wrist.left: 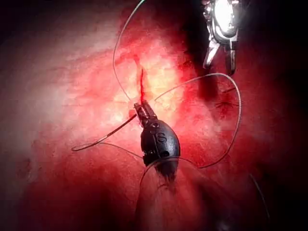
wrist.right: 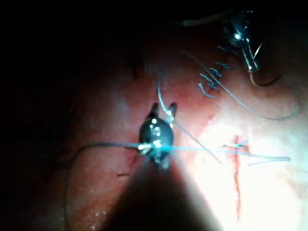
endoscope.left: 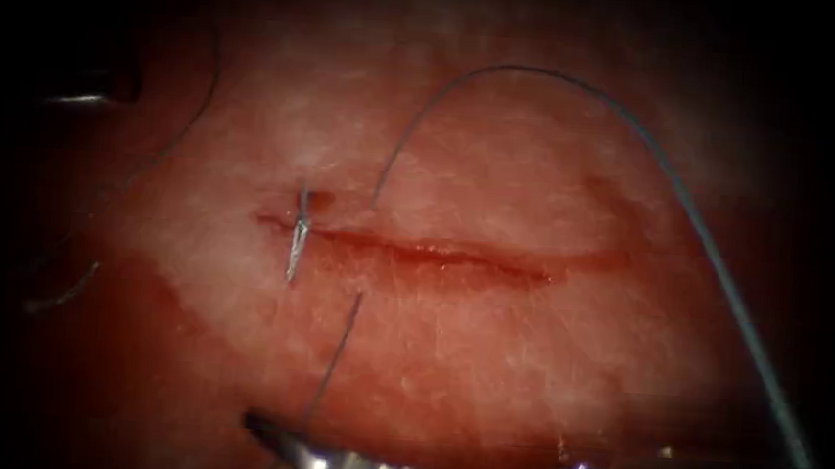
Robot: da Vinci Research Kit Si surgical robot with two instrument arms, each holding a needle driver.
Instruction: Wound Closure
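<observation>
Left claw (wrist.left: 140,109) pinching needle away from the cut (endoscope.left: 455,255); right claw (wrist.right: 163,109) spread, empty. Tissue (endoscope.left: 487,367) wet w/ red fluid (endoscope.left: 163,364). Needle: in left claw.

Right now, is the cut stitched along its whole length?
No: a single stitch crosses the cut near its left end, and the rest of it bears no stitch.

Dark rounded wrist housing on the left tool (wrist.left: 143,110), stamped "S"; slim metal tips.
</observation>
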